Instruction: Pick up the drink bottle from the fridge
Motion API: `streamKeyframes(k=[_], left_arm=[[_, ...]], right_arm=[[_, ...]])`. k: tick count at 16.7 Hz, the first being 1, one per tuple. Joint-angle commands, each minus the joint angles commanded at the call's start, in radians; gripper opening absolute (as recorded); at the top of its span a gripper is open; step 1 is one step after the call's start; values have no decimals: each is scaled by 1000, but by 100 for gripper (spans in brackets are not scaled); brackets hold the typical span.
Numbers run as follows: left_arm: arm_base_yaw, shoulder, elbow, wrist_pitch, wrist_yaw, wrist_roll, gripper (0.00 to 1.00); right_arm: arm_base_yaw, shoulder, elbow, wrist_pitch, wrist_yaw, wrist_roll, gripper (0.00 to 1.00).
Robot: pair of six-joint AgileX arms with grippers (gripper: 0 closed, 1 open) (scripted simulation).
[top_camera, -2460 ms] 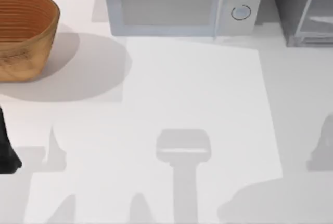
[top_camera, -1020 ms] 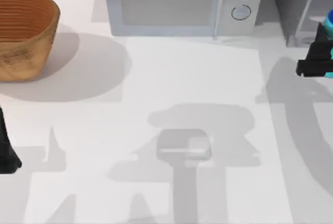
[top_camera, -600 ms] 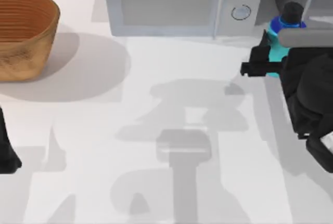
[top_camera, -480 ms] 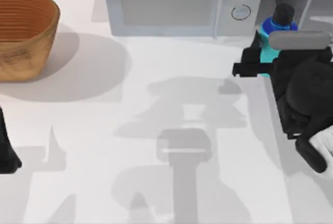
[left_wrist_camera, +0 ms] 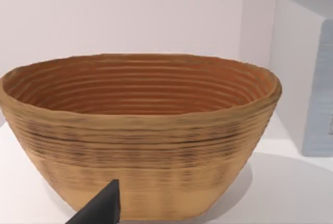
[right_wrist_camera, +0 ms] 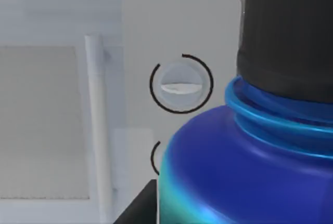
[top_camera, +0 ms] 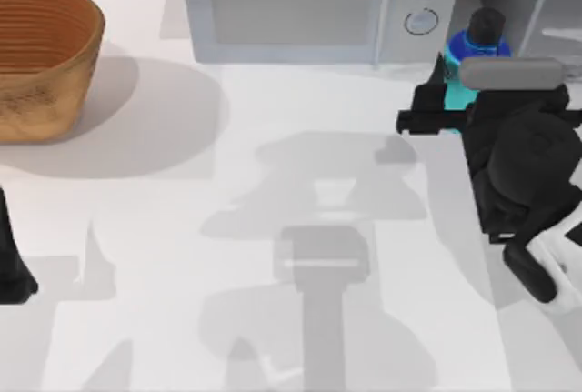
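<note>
Your right gripper (top_camera: 447, 105) is clamping the upright bottle (top_camera: 475, 45) between microwave (top_camera: 309, 5) and fridge (top_camera: 532, 10); your left arm is sitting parked beside the basket (top_camera: 41, 55).

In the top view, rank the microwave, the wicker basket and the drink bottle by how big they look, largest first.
1. Microwave, largest, though the picture's top edge cuts it off.
2. Wicker basket, clearly smaller, cut by the left edge.
3. Drink bottle, smallest by far, partly covered by the right tool holding it.
</note>
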Motion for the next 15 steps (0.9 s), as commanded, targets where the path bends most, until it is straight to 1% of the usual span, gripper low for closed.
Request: streamKeyframes(k=[3, 10, 15], left_arm=[[0, 0, 0, 0, 0, 0, 100], [0, 0, 0, 0, 0, 0, 100], [0, 0, 0, 0, 0, 0, 100]], right_arm=[[-9, 36, 30, -1, -8, -6, 0], [-64, 221, 220, 5, -63, -5, 0], [-68, 231, 233, 6, -67, -4, 0]])
